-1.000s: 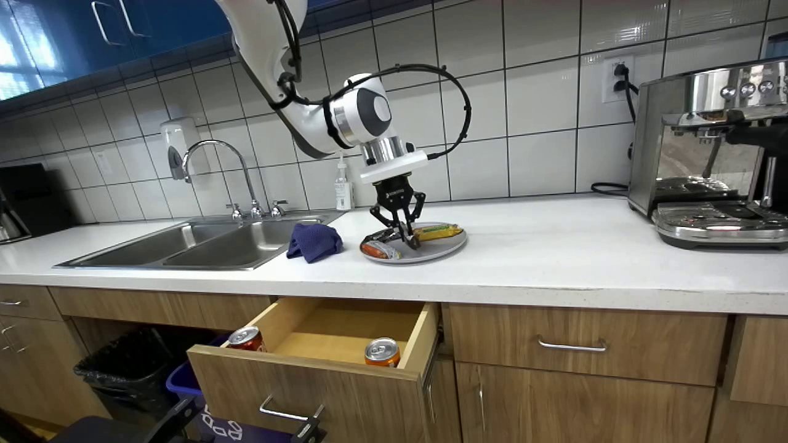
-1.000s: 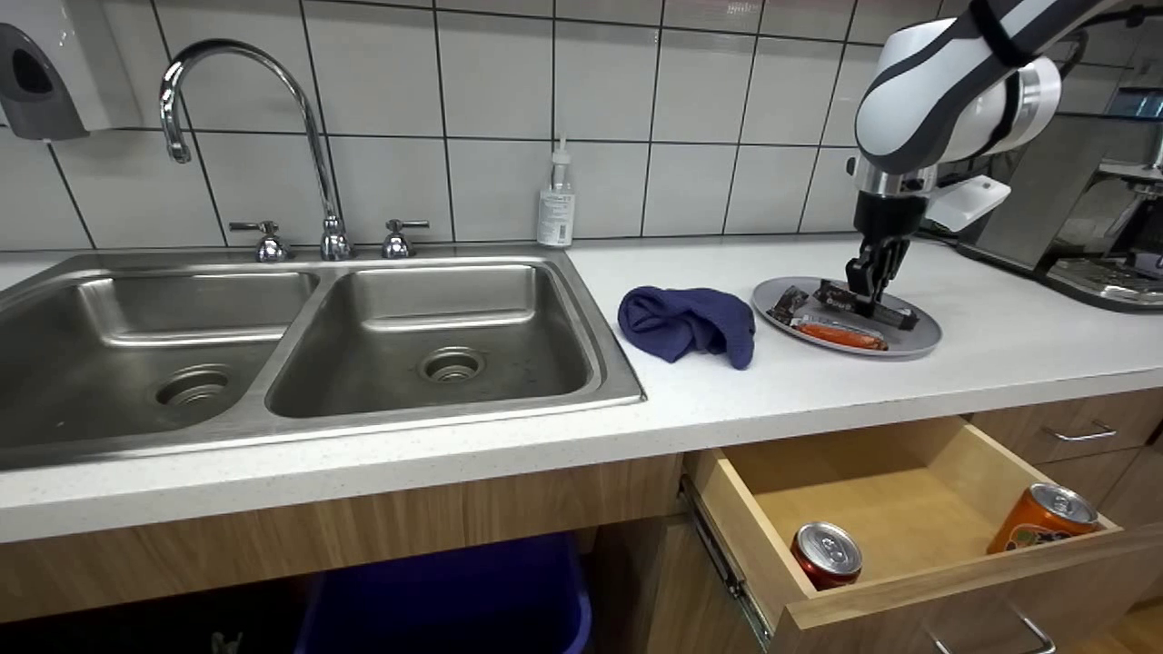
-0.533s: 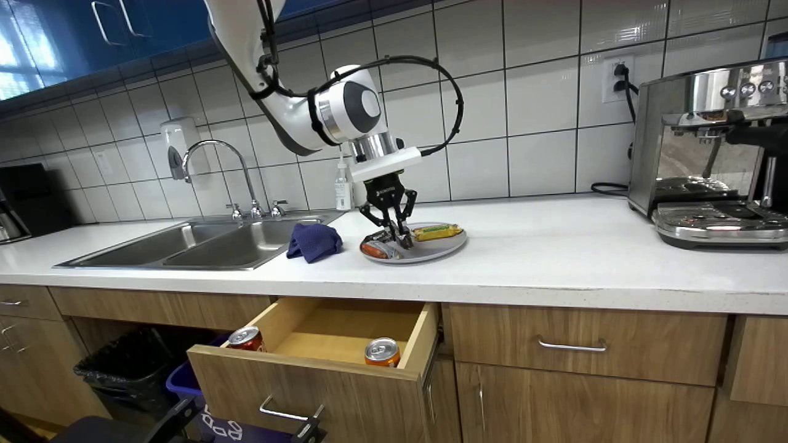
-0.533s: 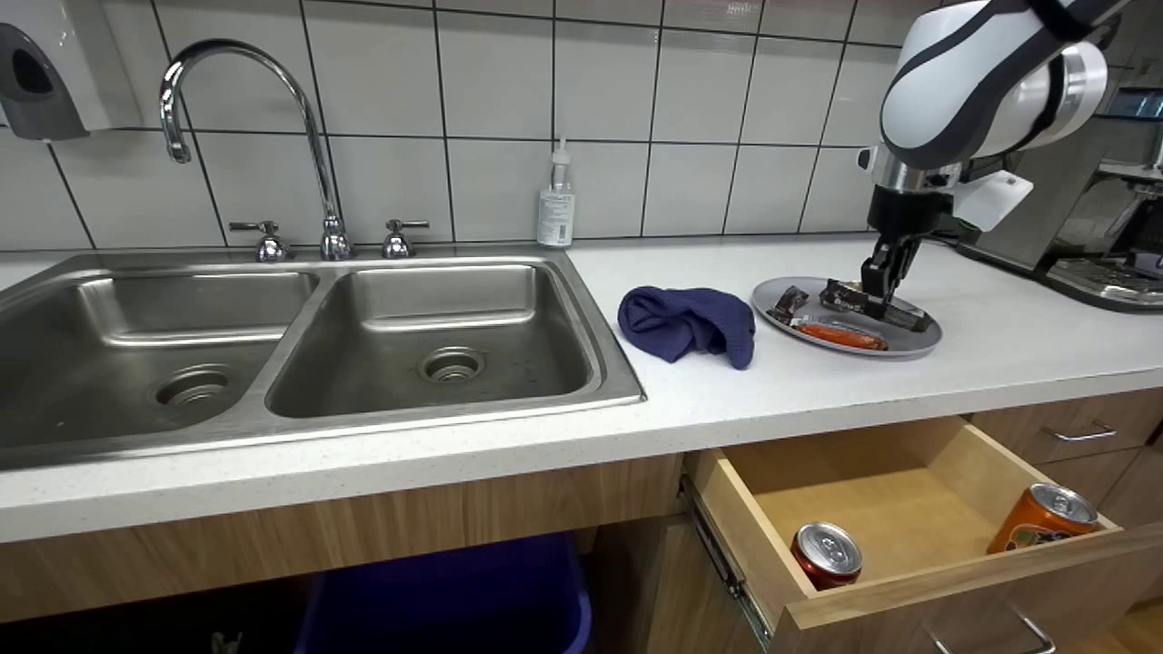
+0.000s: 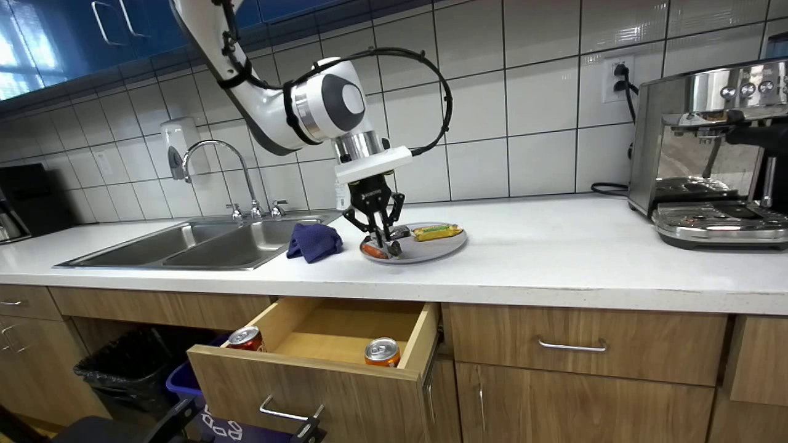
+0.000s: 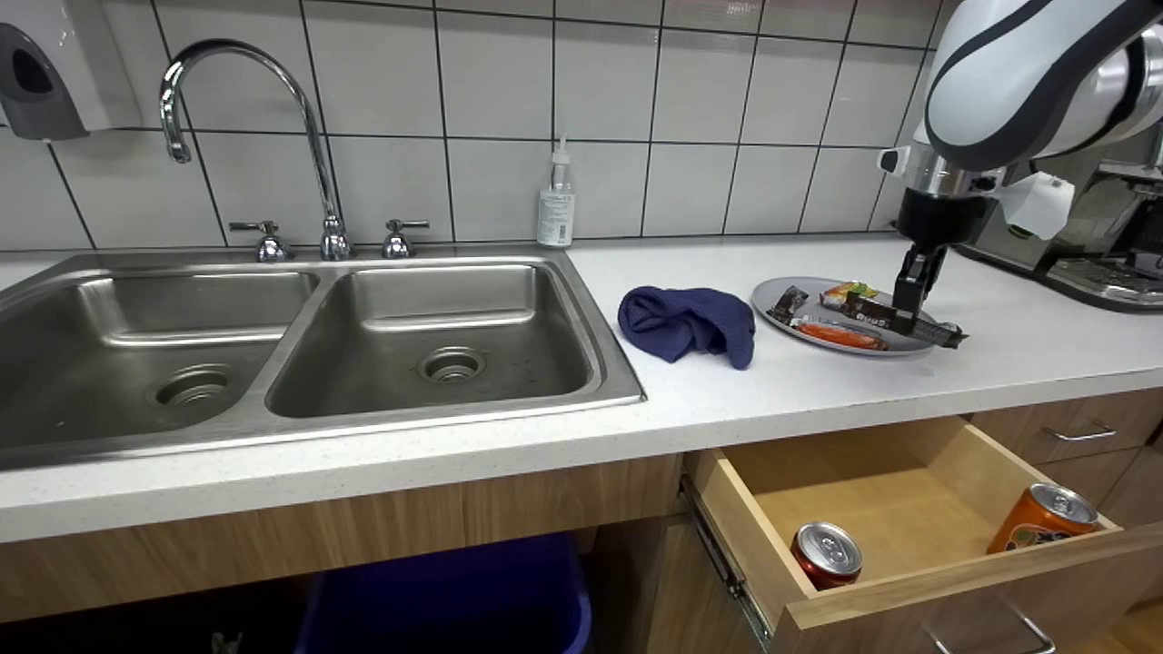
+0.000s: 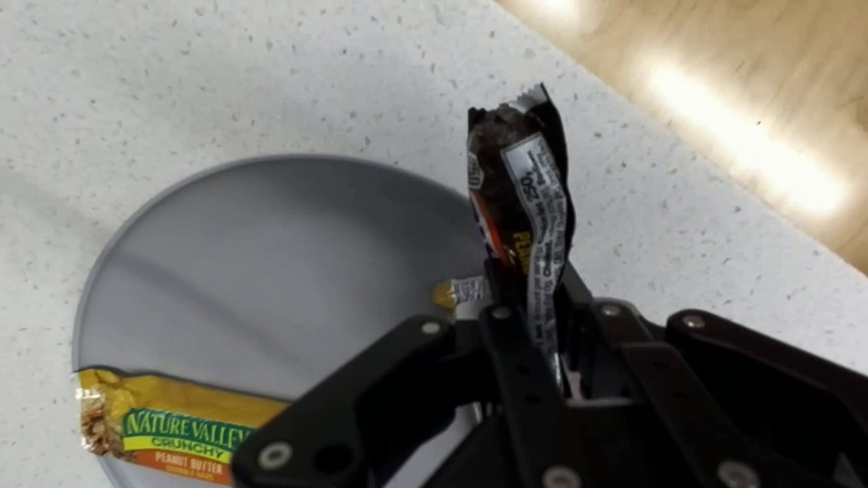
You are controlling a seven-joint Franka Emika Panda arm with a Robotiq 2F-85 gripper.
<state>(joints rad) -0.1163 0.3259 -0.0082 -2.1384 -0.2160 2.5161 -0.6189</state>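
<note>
My gripper (image 5: 385, 242) is shut on a dark brown wrapped bar (image 7: 522, 196). The bar also shows in an exterior view (image 6: 941, 332), where it reaches past the grey plate's rim (image 6: 766, 289). It is held low over the plate; the exact gap is hard to tell. In the wrist view one bar end hangs over the white counter. On the plate lie a yellow Nature Valley bar (image 7: 176, 427), an orange-wrapped bar (image 6: 840, 336) and another dark wrapper (image 6: 788, 303). The gripper (image 6: 907, 322) partly hides the held bar's middle.
Below the counter, an open drawer (image 5: 301, 384) holds a red can (image 6: 827, 554) and an orange can (image 6: 1043, 518). A blue cloth (image 6: 688, 324) lies between plate and sink (image 6: 604, 391). A soap bottle (image 6: 556, 204) stands at the wall; a coffee machine (image 5: 720, 154) stands along the counter.
My gripper has moved with the dark bar toward the counter's front edge. The bar has shifted across the plate and now overhangs its rim. The other bars on the plate look unmoved.
</note>
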